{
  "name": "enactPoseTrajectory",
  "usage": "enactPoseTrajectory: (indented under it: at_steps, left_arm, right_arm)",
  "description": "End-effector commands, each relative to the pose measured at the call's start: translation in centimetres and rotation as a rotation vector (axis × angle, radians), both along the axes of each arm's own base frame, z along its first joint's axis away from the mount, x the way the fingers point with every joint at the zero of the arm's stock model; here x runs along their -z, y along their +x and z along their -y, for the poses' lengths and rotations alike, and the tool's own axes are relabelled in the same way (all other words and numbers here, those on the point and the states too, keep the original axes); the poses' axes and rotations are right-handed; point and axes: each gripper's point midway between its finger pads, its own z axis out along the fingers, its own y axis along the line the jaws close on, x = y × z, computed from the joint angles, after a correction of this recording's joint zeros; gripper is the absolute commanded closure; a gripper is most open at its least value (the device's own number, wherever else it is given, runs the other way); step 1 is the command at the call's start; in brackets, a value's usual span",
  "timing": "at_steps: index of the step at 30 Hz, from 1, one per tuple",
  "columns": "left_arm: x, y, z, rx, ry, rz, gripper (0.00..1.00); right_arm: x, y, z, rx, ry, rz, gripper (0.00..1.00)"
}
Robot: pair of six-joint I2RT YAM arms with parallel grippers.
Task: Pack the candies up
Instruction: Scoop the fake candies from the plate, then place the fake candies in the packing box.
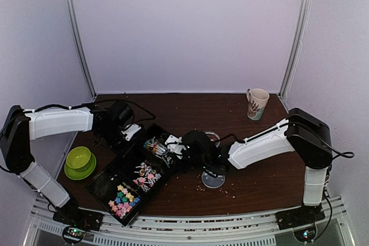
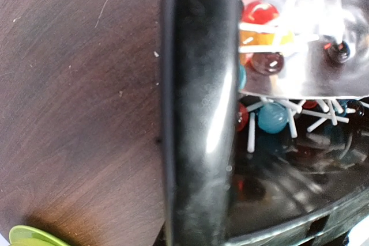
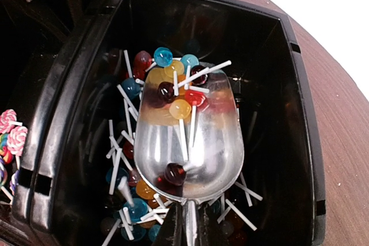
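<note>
A: Where are the candies?
B: All in the black tray, lower left-centre of the top view. Ball lollipops on white sticks fill the cell nearest frame centre. Pink-white swirl pops are in the next cell down, pastel bits in the lowest. A few lollipops lie in the scoop.
A: Scoop?
B: Shiny silver metal with a rounded bowl. It sits in the lollipop cell, mouth toward the top of the right wrist frame. Right gripper is clamped on its handle at the bottom edge, fingers cut off by the frame.
A: Left gripper?
B: Left gripper is at the tray's upper-left edge, jaws closed down. Its fingers don't show in its own view, so I can't tell if they pinch the wall. That view is mostly a blurred glossy black wall running top to bottom, with lollipops and scoop to its right.
A: Anything unreadable?
B: Tray's left-hand cells are too dark in the top view. Sweets under the scoop are hidden. Lollipops are translucent red, amber, blue and dark purple.
A: Rest?
B: Dark wood-grain table, pale crumbs, grey disc. Patterned mug upper right, green bowl on a green saucer at left.
</note>
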Motion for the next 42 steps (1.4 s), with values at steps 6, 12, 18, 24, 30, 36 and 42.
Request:
enactPoseTrajectory:
  at_steps: [6,12,18,24,30,36,42]
  left_arm:
    - [-4.1,2.1,4.0,0.041,-0.224,0.090,1.00]
    - [-3.9,2.5,3.3,0.008,-0.213,0.090,1.00]
    - [-3.5,2.8,2.5,-0.020,-0.187,0.085,1.00]
    - [-3.2,3.0,2.0,-0.033,-0.163,0.082,1.00]
    - [-2.9,3.0,1.7,-0.038,-0.145,0.079,1.00]
    - [-2.9,3.1,1.5,-0.047,-0.136,0.084,1.00]
    - [-3.0,3.3,1.2,-0.060,-0.131,0.090,1.00]
  right_arm:
    - [-2.9,-0.6,1.0,-0.013,0.051,0.050,1.00]
    - [-3.5,-0.6,1.9,0.000,0.028,0.064,1.00]
    - [-4.0,-0.1,3.0,0.040,0.013,0.057,1.00]
    - [-5.5,0.0,3.9,0.049,0.023,0.059,1.00]
    - [-6.8,-0.1,4.8,0.053,0.036,0.064,1.00]
    - [-7.7,-0.2,6.2,0.069,0.033,0.073,1.00]
    - [-8.4,-0.6,7.9,0.076,0.047,0.077,1.00]
